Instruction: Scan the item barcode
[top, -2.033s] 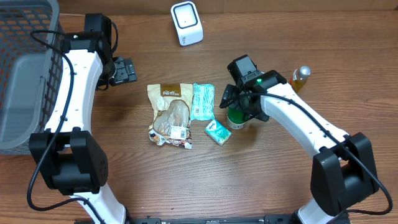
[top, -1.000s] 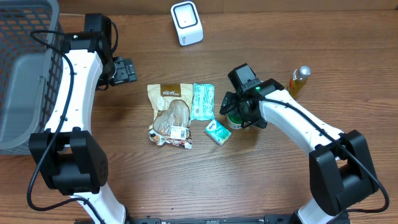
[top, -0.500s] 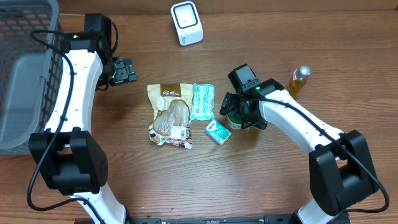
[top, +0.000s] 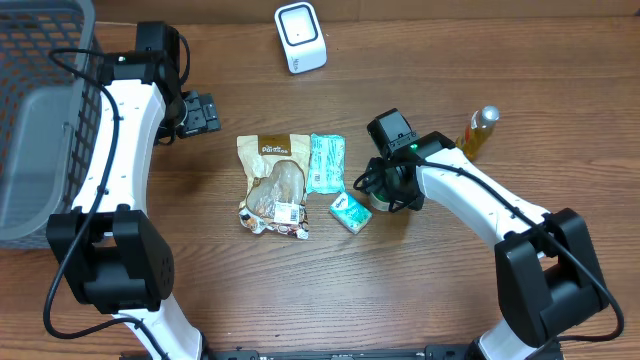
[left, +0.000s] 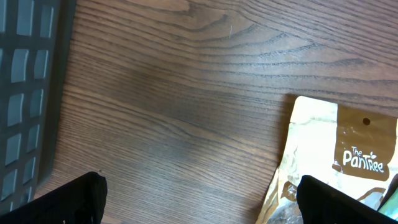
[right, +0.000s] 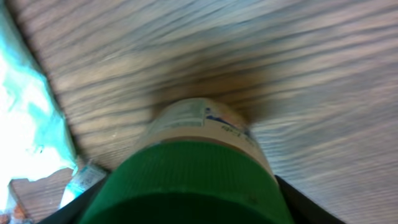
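Along the left edge of the table (top: 450, 300) a grey mesh basket (top: 40, 60) stands out of the way, probably the drop-off for items once scanned. Just right of it the left fingers (left: 68, 202) hang spread wide over bare wood with nothing between them. Parked there, they leave the middle free for the other arm.

Toward the middle lies a flat Pantree pouch (top: 273, 185). Beyond it, at the far edge, sits the white scanner (top: 300, 38) with its face turned up, so a barcode has to be carried to it. A teal packet (top: 325, 162) lies touching the pouch's right side, and a small teal box (top: 350, 213) lies just beside the packet's near end.

Right of the box stands the green-lidded jar (right: 186, 180), upright on the wood. This looks like the item chosen for scanning. The right fingers (right: 292, 208) reach down on either side of its lid, a sensible grip since the round cap gives two firm flanks. Whether they have clamped it or only bracket it I cannot tell.

An amber bottle (top: 481, 128) stands apart toward the right edge, untouched.
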